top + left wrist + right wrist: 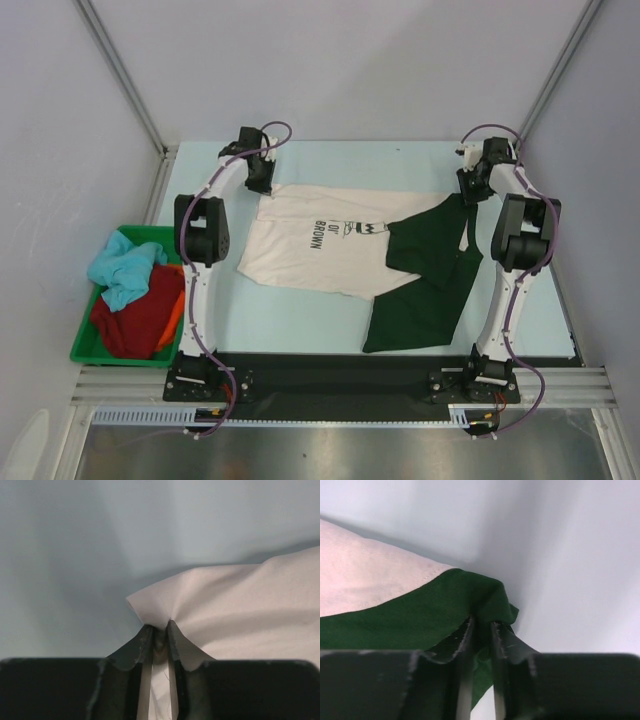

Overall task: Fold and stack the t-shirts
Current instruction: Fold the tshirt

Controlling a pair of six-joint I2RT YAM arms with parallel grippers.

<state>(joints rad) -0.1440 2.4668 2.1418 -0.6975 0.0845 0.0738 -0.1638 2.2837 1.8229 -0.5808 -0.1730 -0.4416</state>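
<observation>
A cream t-shirt [310,240] with black "Brown" lettering lies spread in the middle of the table. Its sleeves and shoulders, at the right, are dark green. My left gripper [262,180] is shut on the cream shirt's far left corner [150,602]. My right gripper [470,188] is shut on the shirt's green far right corner [485,597]; cream cloth [365,575] shows beside it in the right wrist view.
A green bin [88,340] stands at the left of the table and holds light blue [125,268], dark red [140,320] and orange [172,312] shirts. A black strip [330,370] runs along the near edge between the arm bases.
</observation>
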